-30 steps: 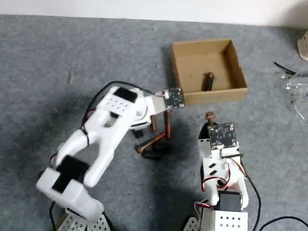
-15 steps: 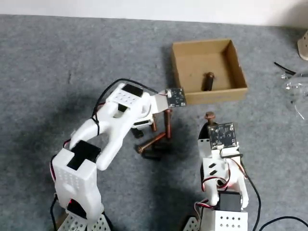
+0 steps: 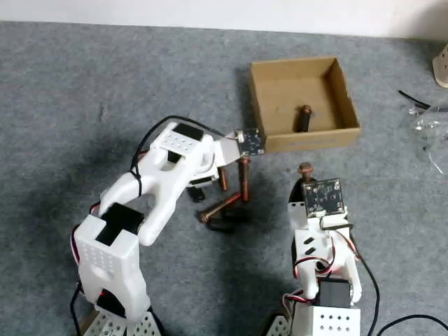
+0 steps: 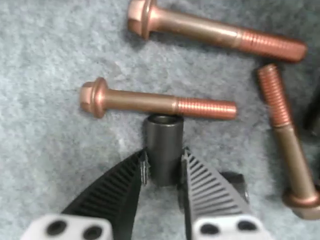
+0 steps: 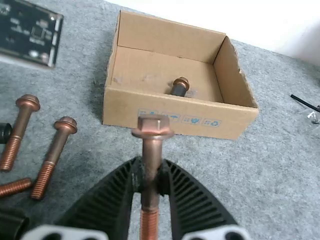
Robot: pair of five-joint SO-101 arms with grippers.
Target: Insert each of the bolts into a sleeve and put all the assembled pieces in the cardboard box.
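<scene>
Left claw (image 4: 163, 162): pinching black sleeve (image 4: 164, 135), just beside a loose bolt (image 4: 150, 102). Right claw (image 5: 151, 172): pinching copper bolt (image 5: 151, 145) by its shank.

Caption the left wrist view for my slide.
Left gripper shut on a dark sleeve, its open end beside one copper bolt; two more bolts lie on grey carpet.

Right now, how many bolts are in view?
5. One bolt is in the right hand, one bolt lies in the cardboard box, and three bolts lie on the carpet near the left hand holding a sleeve. More may hide under the arm.
</scene>
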